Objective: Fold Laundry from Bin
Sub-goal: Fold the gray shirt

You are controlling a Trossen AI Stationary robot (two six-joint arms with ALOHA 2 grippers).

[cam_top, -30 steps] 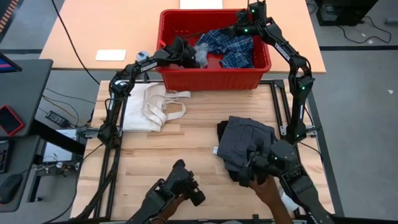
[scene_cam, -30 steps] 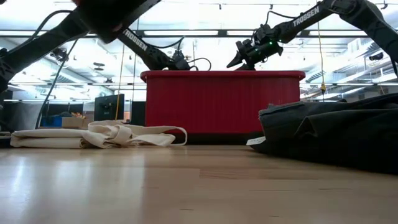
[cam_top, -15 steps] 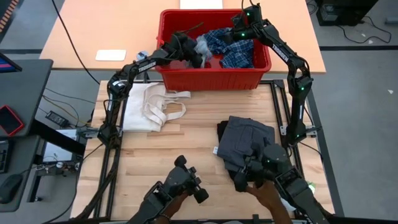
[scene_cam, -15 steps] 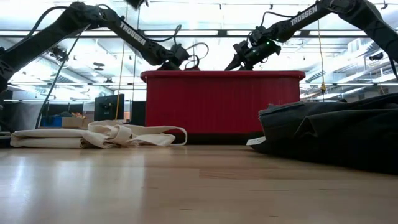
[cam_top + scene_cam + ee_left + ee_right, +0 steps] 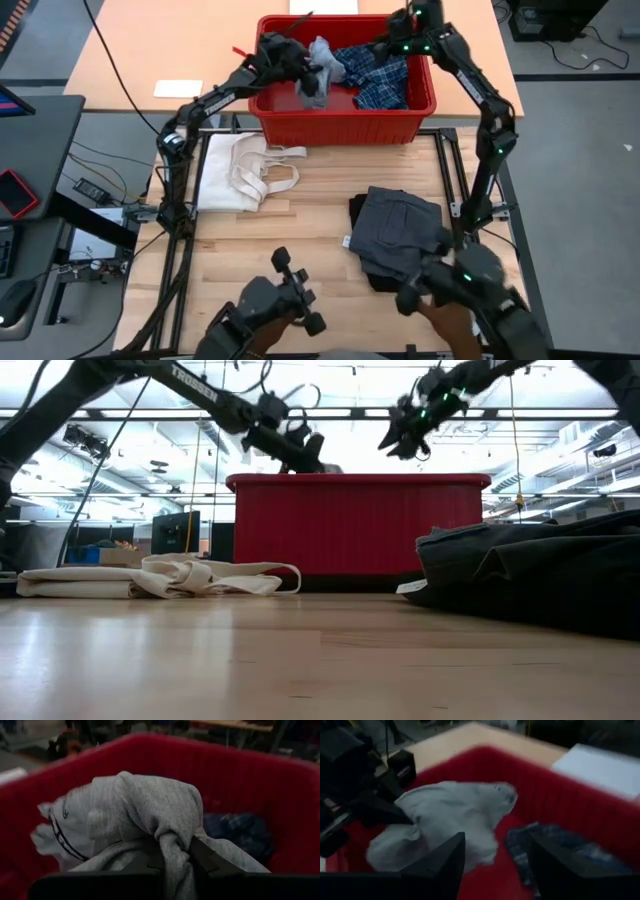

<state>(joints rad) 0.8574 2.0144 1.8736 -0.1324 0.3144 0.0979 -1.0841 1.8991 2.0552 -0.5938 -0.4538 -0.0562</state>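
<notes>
The red bin (image 5: 345,125) stands at the table's far edge. My left gripper (image 5: 300,62) is over the bin's left half, shut on a light grey garment (image 5: 320,68) that shows bunched in the left wrist view (image 5: 135,810). My right gripper (image 5: 388,48) hovers open above the bin's right half, over the blue-and-white plaid shirt (image 5: 378,78) lying in the bin. The grey garment (image 5: 445,815) lies ahead of its fingers, apart from them. A folded dark grey garment (image 5: 400,235) rests flat on the table at the right. My left gripper pinches a gathered fold of the light grey garment (image 5: 172,847) between its two fingers (image 5: 207,860). The fingers come from the table's left, slanting a little down. The garment is bunched over and ahead of the fingertips, and its lower end (image 5: 318,95) hangs down inside the bin.
A cream-white cloth with strap loops (image 5: 245,170) lies on the table's left. A person's hands on two control handles (image 5: 285,300) show at the near edge. Bare wood lies between the cream cloth and the dark grey garment. A second table (image 5: 180,45) stands beyond the bin.
My left gripper has risen from inside the bin, staying shut, and has drawn the light grey garment up above the rim. My right gripper has also risen over the bin's right half and rolled a little, staying open.
</notes>
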